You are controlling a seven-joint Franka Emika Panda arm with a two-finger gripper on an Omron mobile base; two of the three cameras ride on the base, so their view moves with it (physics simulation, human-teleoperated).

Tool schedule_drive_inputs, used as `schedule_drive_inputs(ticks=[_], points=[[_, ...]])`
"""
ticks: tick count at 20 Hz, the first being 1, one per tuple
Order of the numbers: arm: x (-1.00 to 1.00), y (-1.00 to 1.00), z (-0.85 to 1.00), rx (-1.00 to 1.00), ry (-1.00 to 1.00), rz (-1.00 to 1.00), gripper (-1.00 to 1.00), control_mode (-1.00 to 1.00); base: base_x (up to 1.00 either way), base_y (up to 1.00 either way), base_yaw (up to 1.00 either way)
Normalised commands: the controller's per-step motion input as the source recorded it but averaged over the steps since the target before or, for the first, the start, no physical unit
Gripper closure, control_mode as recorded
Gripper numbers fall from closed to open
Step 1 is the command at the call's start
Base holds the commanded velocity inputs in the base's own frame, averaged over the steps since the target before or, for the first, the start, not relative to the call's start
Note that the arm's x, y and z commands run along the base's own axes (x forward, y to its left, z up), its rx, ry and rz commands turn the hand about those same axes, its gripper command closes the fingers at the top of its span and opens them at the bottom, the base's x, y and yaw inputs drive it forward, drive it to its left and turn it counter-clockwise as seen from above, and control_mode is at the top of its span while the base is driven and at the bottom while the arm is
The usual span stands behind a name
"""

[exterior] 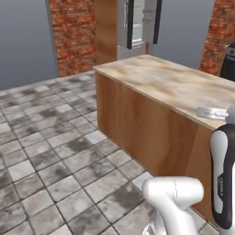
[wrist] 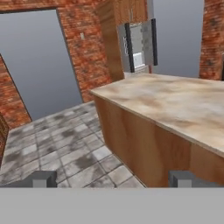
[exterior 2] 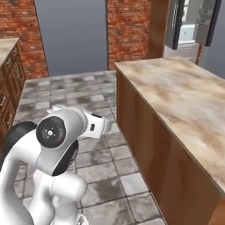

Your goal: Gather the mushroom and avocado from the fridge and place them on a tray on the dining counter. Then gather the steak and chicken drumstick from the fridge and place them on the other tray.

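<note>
The grey fridge (wrist: 140,46) stands far ahead beyond a counter, its upper doors swung open; it also appears at the back as the fridge (exterior: 137,23) and the fridge (exterior 2: 193,26). My gripper (wrist: 111,179) is open, its two dark fingertips (wrist: 41,178) wide apart with nothing between them, pointing over the tiled floor towards the counter's corner. The mushroom, avocado, steak, chicken drumstick and both trays are out of view. A beige marble-topped counter (exterior: 170,82) with a plain wooden front lies between me and the fridge; I cannot tell whether it is the dining counter.
Grey stone floor tiles (exterior: 55,156) stretch to the left of the counter. Red brick walls (wrist: 87,48) and a grey wall panel (exterior 2: 70,35) close the back. Dark wooden cabinets (exterior 2: 9,83) stand at the far left. A dark object (exterior: 228,64) sits beyond the counter's right end.
</note>
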Motion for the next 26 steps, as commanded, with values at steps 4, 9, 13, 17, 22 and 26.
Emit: schedule_drive_inputs(ticks=[4, 9, 13, 17, 22, 26], points=[[0.0, 0.0, 0.0, 0.0, 0.0, 0.0, -1.0, 1.0, 1.0, 0.4, 0.09], [0.0, 0.0, 0.0, 0.0, 0.0, 0.0, -1.0, 1.0, 1.0, 0.6, 0.02], [0.0, 0.0, 0.0, 0.0, 0.0, 0.0, -1.0, 1.0, 1.0, 0.65, 0.0], [0.0, 0.0, 0.0, 0.0, 0.0, 0.0, -1.0, 1.0, 1.0, 0.74, 0.0], [0.0, 0.0, 0.0, 0.0, 0.0, 0.0, -1.0, 1.0, 1.0, 0.82, 0.0], [0.0, 0.0, 0.0, 0.0, 0.0, 0.0, -1.0, 1.0, 1.0, 0.84, -0.01]])
